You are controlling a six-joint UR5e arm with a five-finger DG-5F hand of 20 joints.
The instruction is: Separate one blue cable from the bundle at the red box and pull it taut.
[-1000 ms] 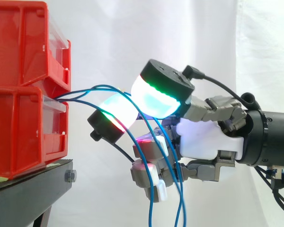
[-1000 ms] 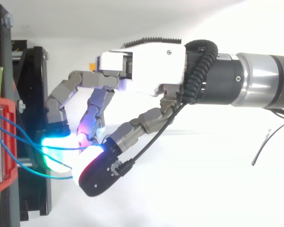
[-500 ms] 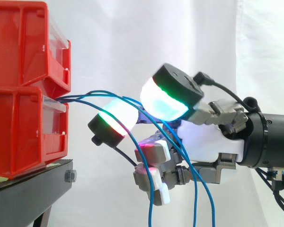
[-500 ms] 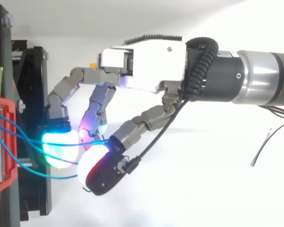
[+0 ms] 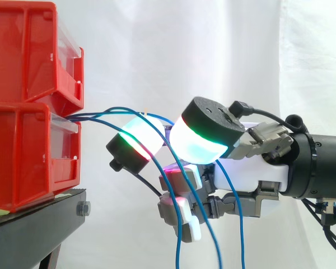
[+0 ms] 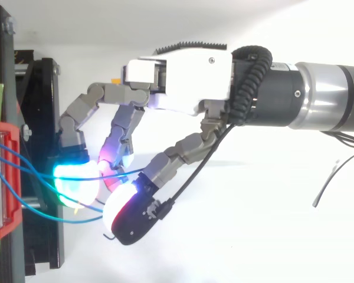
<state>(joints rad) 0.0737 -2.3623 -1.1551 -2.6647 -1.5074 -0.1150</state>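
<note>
Fingers [image 5: 137, 140] of hand [image 5: 246, 171] curl round blue cables [image 5: 177, 249] just beside red box [image 5: 28, 157]. Thumb pad [image 5: 201, 143] sits lower than moment ago, gap narrow. Cables hang slack away from red box, none alone yet.

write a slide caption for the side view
Robot hand set among slack blue cables that run out of the stacked red bins and droop below it.

Lower ends of the blue cables [image 5: 177, 255] beyond the side view's bottom edge.
</note>
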